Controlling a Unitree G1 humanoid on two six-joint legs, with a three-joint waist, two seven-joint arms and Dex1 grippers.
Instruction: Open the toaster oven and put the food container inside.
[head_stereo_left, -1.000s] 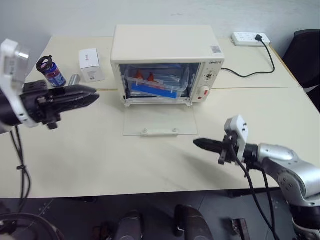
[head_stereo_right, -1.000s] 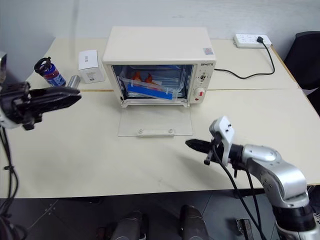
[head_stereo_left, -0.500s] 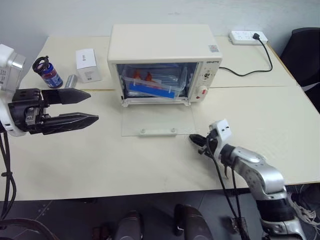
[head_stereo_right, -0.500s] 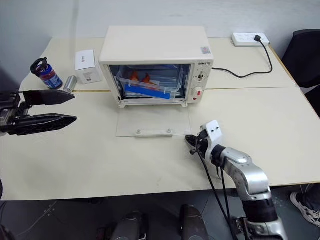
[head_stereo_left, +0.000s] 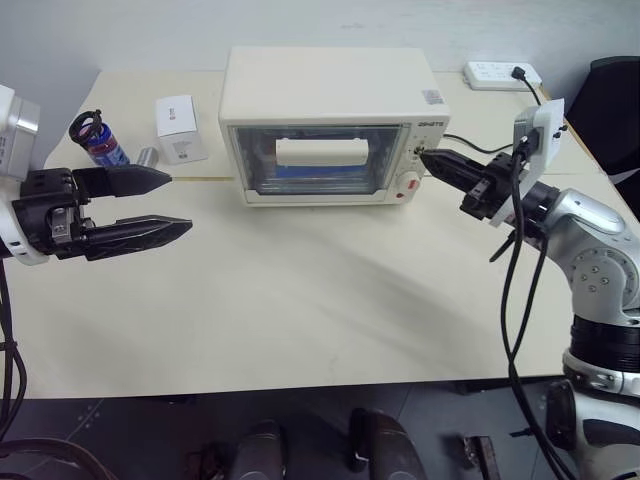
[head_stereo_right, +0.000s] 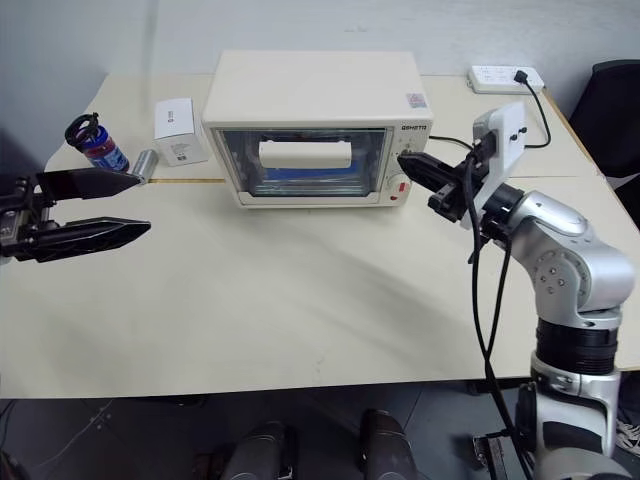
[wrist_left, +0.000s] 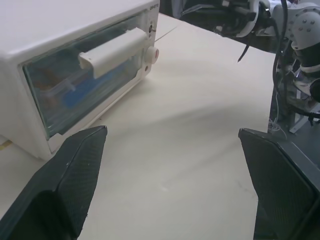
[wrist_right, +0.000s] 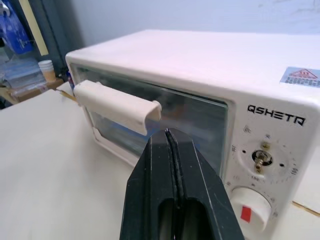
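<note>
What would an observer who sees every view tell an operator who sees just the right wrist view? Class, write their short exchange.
Operator: Where is the left gripper?
Observer: The left gripper is open above the table, left of the oven, touching nothing.
Operator: Is the container inside?
Observer: Yes. The left wrist view shows the container through the glass of the shut oven.
Operator: What stands beside the oven?
Observer: A small white carton, on its left.
</note>
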